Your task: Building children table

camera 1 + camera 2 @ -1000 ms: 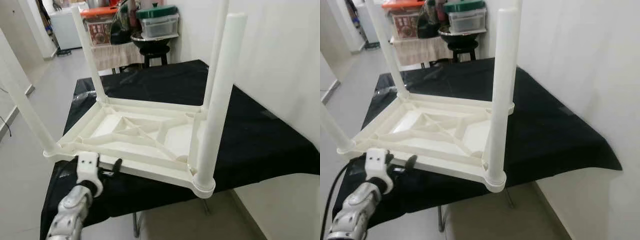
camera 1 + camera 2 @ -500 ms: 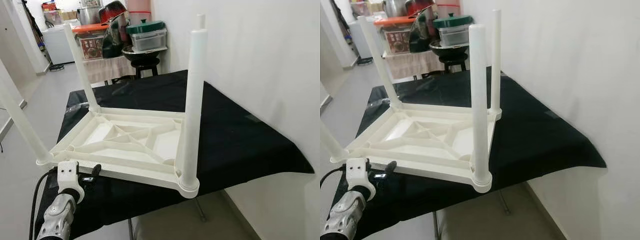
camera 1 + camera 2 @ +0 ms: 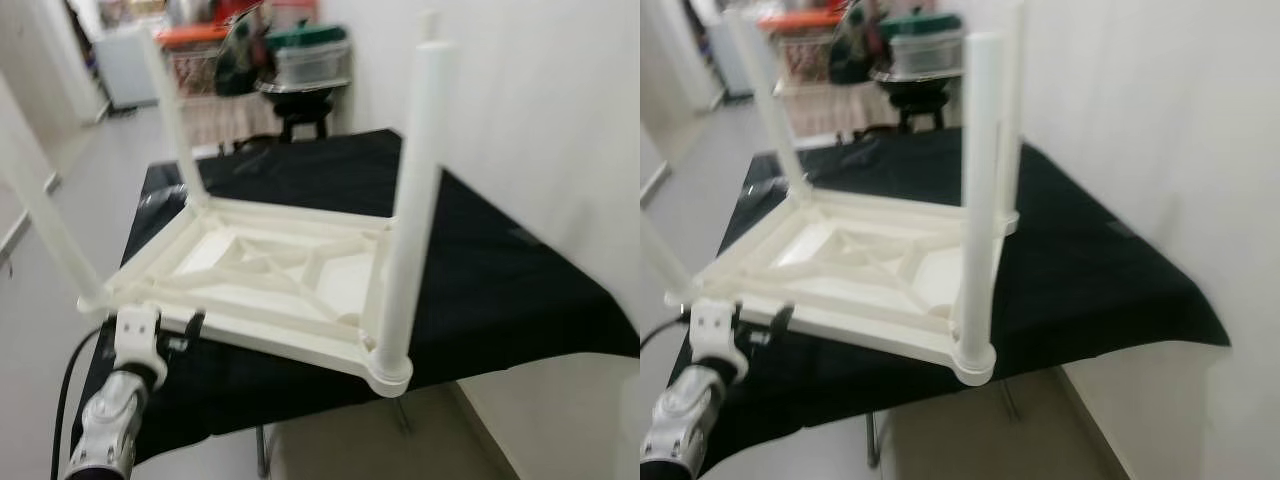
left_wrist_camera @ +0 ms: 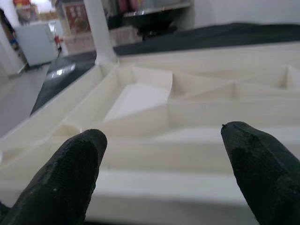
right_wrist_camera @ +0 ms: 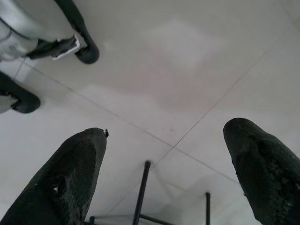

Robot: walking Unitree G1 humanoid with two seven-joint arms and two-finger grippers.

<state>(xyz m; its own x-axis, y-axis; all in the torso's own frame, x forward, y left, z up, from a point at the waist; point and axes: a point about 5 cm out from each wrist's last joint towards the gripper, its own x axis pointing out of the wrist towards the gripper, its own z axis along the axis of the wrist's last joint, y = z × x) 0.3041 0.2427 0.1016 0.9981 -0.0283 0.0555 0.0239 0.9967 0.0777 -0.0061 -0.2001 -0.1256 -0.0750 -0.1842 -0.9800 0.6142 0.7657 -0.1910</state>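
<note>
The white plastic children's table point(image 3: 270, 275) lies upside down on the counter point(image 3: 500, 270), which is draped in a black cloth, its ribbed underside facing up and its tubular legs pointing at the ceiling. One leg point(image 3: 408, 215) rises from the table's near corner, the one closest to the wall point(image 3: 540, 110), and that corner reaches about to the counter's front edge. Another leg point(image 3: 175, 125) stands at the far corner away from the wall, a third leg point(image 3: 40, 215) leans outward from the near corner on that same side, and the fourth is mostly hidden behind the near one. The left claw point(image 3: 170, 335) sits just in front of the table's near rim, close to the corner with the leaning leg, on a silver arm with a white wrist block and a black cable trailing below it. In the left wrist view its two black fingers point(image 4: 70, 183) are spread wide, with the table's rim and ribs between and beyond them; they grip nothing. The right claw point(image 5: 168, 173) hangs away from the table, its fingers also spread, pointing down at a pale tiled floor point(image 5: 187, 70) and thin black metal legs. Beyond the counter's far end, blurred, stand a stool and a side stand piled with pots and lidded boxes point(image 3: 300, 60).
</note>
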